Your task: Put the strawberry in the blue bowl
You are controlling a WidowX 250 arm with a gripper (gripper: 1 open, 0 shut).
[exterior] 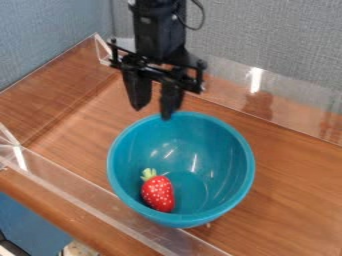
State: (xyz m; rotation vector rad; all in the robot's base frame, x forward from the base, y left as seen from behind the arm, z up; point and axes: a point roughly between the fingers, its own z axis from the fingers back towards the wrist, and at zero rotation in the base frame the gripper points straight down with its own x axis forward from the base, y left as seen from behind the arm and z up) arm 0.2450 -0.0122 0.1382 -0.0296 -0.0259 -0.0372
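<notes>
Wood-topped table [267, 140]; black gripper [156, 92] above it near the bowl's far rim, jaws parted partway, nothing between them; blue bowl [221, 170] upright on table; strawberry [158, 191] inside, low, toward the near-left wall.

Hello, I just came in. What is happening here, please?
A robot arm works with a strawberry and a blue bowl. The strawberry already lies inside the bowl, against its near side. The gripper hangs above the bowl's far rim, fingers apart, holding nothing. So the strawberry seems to be delivered.
</notes>
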